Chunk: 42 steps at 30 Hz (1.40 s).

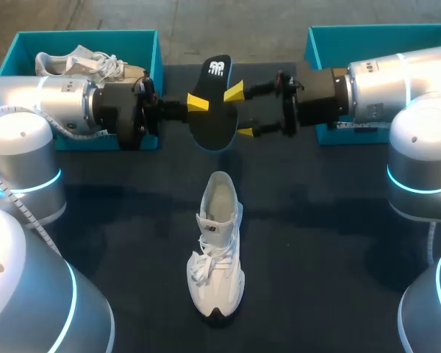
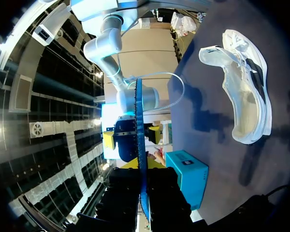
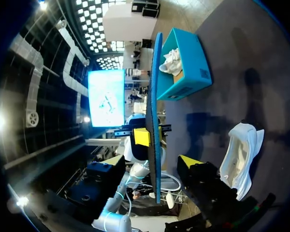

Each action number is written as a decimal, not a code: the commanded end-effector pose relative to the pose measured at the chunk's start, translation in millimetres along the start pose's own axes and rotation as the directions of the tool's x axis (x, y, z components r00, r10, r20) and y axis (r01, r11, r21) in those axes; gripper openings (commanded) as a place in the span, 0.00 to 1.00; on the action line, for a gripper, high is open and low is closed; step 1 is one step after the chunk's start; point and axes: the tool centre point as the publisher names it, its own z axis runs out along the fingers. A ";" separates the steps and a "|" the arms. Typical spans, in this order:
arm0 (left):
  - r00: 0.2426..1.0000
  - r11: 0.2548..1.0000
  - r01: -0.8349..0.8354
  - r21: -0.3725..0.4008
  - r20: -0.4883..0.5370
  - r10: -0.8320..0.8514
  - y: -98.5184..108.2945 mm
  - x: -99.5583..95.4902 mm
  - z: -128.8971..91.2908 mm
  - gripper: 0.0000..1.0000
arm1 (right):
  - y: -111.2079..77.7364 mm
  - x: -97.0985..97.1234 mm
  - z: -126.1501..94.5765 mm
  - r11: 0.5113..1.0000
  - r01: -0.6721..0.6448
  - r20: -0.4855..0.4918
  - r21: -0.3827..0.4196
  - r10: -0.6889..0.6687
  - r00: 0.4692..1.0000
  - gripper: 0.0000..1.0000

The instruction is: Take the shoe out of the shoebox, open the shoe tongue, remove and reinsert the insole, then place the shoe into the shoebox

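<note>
Mid-task, at the remove-and-reinsert step: pinching the dark insole (image 1: 214, 103) in the left claw (image 1: 196, 103), aloft over the tabletop (image 1: 316, 257), beyond the heel of the white shoe (image 1: 217, 250). Flanking the same insole with the right claw (image 1: 239, 112), fingers spread, not yet closed on it. Leaving the shoe upright on the tabletop, mouth gaping. Likely calls next for closing the right claw, then steering the insole back into the shoe.

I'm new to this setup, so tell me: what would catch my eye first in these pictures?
A dark insole is held up over the table's far middle, pinched by the left gripper, with the open fingers of the right gripper astride it. Nearer, a white shoe stands on the dark table.
</note>
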 end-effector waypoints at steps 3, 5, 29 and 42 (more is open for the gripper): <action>1.000 1.000 -0.008 -0.005 -0.001 0.008 -0.2 0.9 2.0 0.00 | 1.4 -1.2 8.9 1.000 -0.001 0.003 0.025 0.001 1.000 0.50; 1.000 1.000 -0.010 -0.006 0.001 0.010 -0.2 1.0 2.2 0.00 | 0.7 -2.2 11.0 1.000 -0.002 0.002 0.030 0.002 1.000 0.49; 1.000 1.000 -0.020 0.000 0.017 0.020 -2.7 -0.5 6.0 0.00 | -5.1 -9.3 15.2 0.999 0.002 -0.006 0.042 -0.001 1.000 0.31; 1.000 1.000 -0.019 0.005 0.009 0.019 -5.5 0.9 7.2 0.00 | -5.0 -8.5 16.4 0.999 0.011 -0.009 0.047 -0.011 1.000 0.23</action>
